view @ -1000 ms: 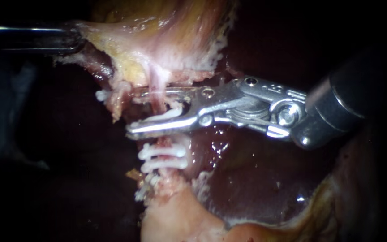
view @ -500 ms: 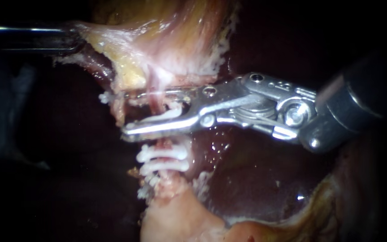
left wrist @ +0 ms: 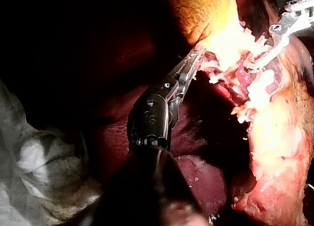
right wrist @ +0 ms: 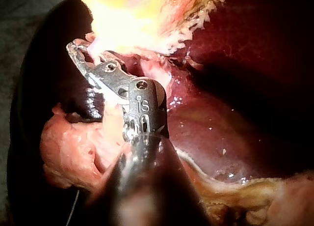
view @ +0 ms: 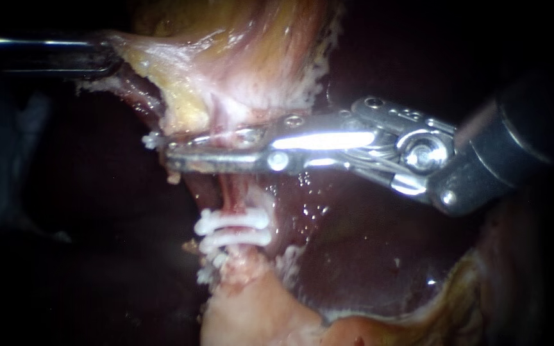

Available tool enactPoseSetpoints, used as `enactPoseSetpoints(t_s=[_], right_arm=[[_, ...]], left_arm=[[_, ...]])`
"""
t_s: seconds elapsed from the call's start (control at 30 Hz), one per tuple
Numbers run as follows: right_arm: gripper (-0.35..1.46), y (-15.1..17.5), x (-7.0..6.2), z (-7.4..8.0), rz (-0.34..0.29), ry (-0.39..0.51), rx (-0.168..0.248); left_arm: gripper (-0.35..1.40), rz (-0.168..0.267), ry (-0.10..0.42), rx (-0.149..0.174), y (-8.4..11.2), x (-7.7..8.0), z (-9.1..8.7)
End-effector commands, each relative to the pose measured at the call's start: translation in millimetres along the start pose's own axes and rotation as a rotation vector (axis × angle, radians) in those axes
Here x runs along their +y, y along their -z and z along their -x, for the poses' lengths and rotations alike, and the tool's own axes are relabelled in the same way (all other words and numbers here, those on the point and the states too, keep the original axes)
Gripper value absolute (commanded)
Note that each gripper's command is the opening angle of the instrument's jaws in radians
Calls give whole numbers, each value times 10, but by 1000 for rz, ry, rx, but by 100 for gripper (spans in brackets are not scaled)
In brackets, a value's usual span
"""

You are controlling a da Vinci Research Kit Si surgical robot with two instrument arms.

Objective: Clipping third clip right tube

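The right instrument (view: 174,154) comes in across the liver (view: 354,256), and its pincer is squeezed almost flat, both sides pressing on the tube (view: 227,195) that runs down from the pale tissue (view: 226,70). Just below it on the same tube sit two white clips (view: 233,221), close together. The left instrument (view: 105,54) reaches in from the upper left, its pincer clamped on the edge of that pale tissue.
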State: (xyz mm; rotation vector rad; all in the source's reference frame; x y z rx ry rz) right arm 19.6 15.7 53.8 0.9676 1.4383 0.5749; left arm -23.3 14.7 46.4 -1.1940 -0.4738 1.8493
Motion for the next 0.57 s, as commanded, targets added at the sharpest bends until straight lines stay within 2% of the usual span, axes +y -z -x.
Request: enactPoseSetpoints(t_s=[0.03,0.17,0.3,0.57], right_arm=[[-35,1,0,0,-2,-15,0],[-35,4,0,1,14,-62,1],[-35,4,1,4,36,-62,-52],[-35,5,2,6,39,-61,-51]], left_arm=[[-35,0,0,0,0,0,0],[-35,0,0,0,0,0,0],[-35,-1,0,0,0,0,0],[-35,0,0,0,0,0,0]])
